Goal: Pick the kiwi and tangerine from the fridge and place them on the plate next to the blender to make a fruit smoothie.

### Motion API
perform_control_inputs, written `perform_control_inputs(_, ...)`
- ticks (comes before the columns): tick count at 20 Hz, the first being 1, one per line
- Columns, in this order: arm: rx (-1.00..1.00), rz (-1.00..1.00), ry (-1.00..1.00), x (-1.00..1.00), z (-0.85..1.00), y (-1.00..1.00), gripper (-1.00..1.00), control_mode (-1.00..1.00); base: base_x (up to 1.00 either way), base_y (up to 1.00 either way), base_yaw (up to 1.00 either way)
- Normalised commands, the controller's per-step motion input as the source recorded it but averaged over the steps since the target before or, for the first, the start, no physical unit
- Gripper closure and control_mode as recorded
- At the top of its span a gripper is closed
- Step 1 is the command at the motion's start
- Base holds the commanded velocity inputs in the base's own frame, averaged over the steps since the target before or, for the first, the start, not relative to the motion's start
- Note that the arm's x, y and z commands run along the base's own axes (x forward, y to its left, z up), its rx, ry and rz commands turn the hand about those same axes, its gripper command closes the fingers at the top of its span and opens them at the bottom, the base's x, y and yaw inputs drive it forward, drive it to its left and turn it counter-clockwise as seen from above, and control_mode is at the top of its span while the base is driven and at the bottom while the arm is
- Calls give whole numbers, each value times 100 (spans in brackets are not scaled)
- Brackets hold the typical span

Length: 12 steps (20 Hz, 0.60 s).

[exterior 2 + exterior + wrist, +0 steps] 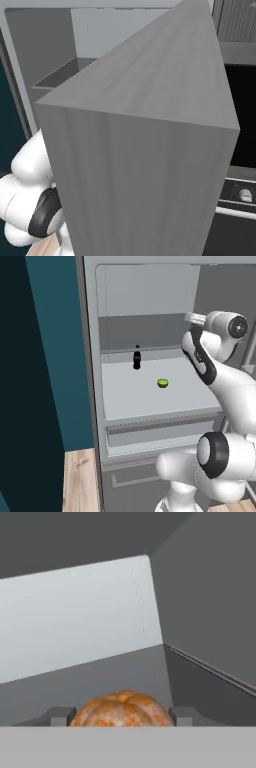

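Orange and dimpled, the tangerine (121, 709) sits at the bottom of the hand view, wedged between the two dark finger tips (61, 716) of the gripper (121, 718), one tip touching each side of it. The pincer is spread to the fruit's width and holds the fruit. Behind the tangerine that view looks into a corner of the fridge (210, 592): a pale back wall, a darker side wall meeting it, and a grey floor running up to both.

The left base view shows none of that grip. There the white arm rises beside the fridge (93, 381) and bends in over the right side of the open compartment, its hand end reaching past the right edge of the middle shelf (135, 393). On that shelf lies the kiwi (162, 383), yellow-green, out in the open near the shelf's middle. A small dark bottle (137, 358) stands upright further back on the same shelf, to the left of the kiwi and apart from it. Below the shelf runs the front of a drawer (160, 432).

The right base view is taken up mostly by a broad grey panel, the fridge door (150, 130) seen edge-on, with a slice of the fridge's pale interior above and left of it and part of the arm's body low at the left.
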Motion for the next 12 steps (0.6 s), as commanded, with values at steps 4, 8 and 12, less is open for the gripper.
perform_control_inputs(4, 0, 9, 0, -100, 97, 48, 100, -100, 0, 0, 0)
perform_control_inputs(8, 0, 18, 11, -100, 60, 44, 100, -100, 0, 0, 0)
perform_control_inputs(12, 0, 17, 22, -100, 8, 39, 100, -100, 0, 0, 0)
